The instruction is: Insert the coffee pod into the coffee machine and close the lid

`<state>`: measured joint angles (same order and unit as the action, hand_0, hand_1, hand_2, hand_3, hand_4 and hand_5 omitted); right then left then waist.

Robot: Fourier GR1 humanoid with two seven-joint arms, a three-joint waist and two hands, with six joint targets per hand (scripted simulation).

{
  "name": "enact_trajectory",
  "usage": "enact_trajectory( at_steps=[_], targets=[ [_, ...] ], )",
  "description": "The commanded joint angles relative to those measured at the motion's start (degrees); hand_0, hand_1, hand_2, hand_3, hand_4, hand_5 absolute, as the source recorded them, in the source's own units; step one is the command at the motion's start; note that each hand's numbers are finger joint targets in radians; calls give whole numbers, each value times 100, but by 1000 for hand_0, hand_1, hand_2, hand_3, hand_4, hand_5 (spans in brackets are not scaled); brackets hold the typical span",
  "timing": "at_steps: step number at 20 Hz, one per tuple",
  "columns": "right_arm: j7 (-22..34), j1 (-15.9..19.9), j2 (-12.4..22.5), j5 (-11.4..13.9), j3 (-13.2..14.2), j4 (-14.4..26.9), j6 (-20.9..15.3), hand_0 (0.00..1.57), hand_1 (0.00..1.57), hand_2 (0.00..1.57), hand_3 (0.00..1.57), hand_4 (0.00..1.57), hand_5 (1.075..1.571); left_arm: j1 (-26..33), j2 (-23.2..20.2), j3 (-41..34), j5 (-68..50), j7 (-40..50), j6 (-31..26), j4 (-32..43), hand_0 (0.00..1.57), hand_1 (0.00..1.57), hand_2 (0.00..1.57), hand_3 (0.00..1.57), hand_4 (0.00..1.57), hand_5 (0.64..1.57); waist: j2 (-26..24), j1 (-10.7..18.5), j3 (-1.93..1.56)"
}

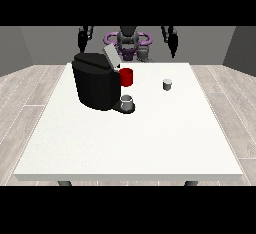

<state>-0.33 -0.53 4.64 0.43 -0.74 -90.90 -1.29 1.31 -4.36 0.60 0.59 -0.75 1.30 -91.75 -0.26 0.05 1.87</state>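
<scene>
**Pod waits alone, both hands high**

No readable writing shows on anything here. The hand at the view's left (84, 37) hangs up above the far edge of the white surface (150, 138), touching nothing; whether its fingers are spread or curled cannot be told. Same for the hand at the view's right (172, 39). The coffee pod (167, 84), small, grey and upright, stands well apart from the black coffee machine (95, 83), whose lid (111, 56) is tilted up. A red part (126, 77) shows on the machine's side and a grey cup (127, 101) sits on its base.
</scene>
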Motion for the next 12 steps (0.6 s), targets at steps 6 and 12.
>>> enact_trajectory(
  at_steps=[6, 12],
  targets=[
    [-161, -268, 150, -145, 151, 357, 349, 0, 0, 0, 0, 128, 1571, 324, -231, -273, -532, -939, -802, 119, 0, 0, 0, 0, 319, 1571, -144, 98, -187],
    [-835, 111, -354, -98, 571, 550, -602, 0, 0, 0, 0, 145, 1571, 280, -212, -132, -144, -1333, -792, 298, 0, 0, 0, 0, 240, 1571, -15, 99, -188]
  ],
)
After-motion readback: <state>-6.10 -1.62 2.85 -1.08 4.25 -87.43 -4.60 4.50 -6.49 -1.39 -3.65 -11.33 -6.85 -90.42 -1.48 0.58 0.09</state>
